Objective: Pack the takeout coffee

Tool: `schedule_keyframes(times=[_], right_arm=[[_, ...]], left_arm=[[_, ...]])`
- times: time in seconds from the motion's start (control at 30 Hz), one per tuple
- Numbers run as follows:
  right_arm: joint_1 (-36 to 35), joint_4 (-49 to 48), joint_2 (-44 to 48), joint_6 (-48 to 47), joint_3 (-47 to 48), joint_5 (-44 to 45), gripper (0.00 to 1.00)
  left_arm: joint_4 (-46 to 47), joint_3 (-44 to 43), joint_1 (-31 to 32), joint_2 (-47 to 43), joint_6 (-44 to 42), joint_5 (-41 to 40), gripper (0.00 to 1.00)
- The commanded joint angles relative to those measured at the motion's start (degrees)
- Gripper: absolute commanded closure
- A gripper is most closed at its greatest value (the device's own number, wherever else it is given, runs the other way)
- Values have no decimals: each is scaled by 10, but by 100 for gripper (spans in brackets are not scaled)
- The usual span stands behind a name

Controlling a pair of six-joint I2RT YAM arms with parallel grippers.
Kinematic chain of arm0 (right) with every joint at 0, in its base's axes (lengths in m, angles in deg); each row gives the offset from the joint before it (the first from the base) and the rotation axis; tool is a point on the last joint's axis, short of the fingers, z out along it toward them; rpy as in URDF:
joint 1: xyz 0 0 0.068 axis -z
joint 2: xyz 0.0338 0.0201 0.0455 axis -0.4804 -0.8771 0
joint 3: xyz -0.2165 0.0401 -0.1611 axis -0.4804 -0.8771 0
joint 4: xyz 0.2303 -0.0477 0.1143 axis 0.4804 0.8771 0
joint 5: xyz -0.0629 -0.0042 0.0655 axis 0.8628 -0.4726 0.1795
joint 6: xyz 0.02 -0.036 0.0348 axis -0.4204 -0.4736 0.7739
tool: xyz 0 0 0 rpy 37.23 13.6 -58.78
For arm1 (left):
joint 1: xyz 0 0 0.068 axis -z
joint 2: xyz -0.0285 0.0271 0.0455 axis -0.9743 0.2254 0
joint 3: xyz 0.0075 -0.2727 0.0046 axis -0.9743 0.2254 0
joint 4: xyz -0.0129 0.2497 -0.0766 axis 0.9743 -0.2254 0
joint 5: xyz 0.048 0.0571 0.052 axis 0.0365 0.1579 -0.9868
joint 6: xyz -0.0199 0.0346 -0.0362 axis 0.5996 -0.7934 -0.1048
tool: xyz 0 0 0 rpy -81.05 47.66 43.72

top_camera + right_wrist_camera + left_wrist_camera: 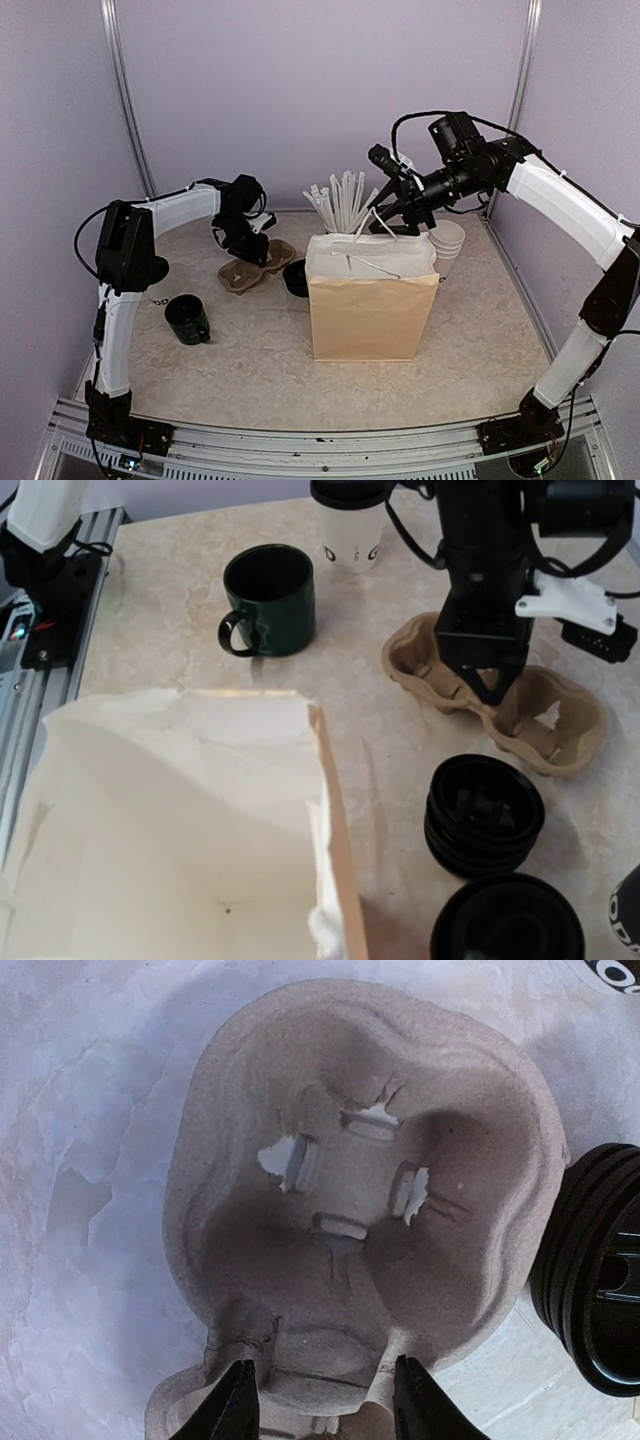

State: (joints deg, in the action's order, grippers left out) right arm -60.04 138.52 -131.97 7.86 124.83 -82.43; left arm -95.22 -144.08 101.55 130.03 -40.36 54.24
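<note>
Item: takeout coffee, lidded, standing beyond the carrier from the bag; not yet packed. Your left gripper: fingers apart astride the carrier's divider. Right gripper, at the bag's mouth: grip cannot be told.

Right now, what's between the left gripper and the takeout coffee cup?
Only a pocket of the pulp carrier below the left gripper, then bare table up to the takeout coffee cup. Clearest in the right wrist view.
</note>
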Motion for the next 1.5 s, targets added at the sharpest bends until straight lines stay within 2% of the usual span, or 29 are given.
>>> schedule_keyframes(times=[0.0, 0.13, 0.3, 0.47, 0.63, 0.73, 0.8, 0.9, 1.07, 1.23, 1.47], right_arm=[[0, 8, 12, -2, -5, -8, 39], [0, 7, 12, -2, -9, -9, 39], [0, 6, 13, -2, -13, -8, 39], [0, 6, 13, -2, -14, -6, 39], [-1, 6, 15, -1, -12, -6, 39], [0, 5, 14, -1, -12, -6, 39], [0, 5, 14, -1, -12, -5, 39], [0, 6, 15, -1, -14, -4, 39], [0, 7, 16, -1, -14, -3, 39], [0, 15, 17, -2, -2, 7, 39], [25, 47, 28, -2, 51, 17, 36]], left_arm=[[-6, -16, -1, 14, -10, 6, 54], [-7, -16, 2, 21, -9, 4, 55], [-11, -17, 1, 23, -7, 1, 64], [-14, -12, -1, 13, -5, 4, 69], [-10, -5, -5, 8, 9, 6, 68], [-12, -6, -5, 15, 24, -4, 57], [-15, -7, -5, 22, 31, -6, 55], [-21, -11, -6, 30, 36, -7, 57], [-26, -12, -7, 24, 40, -1, 65], [-34, -9, -8, -6, 50, 1, 69], [-34, 6, -6, -106, 68, -16, 71]])
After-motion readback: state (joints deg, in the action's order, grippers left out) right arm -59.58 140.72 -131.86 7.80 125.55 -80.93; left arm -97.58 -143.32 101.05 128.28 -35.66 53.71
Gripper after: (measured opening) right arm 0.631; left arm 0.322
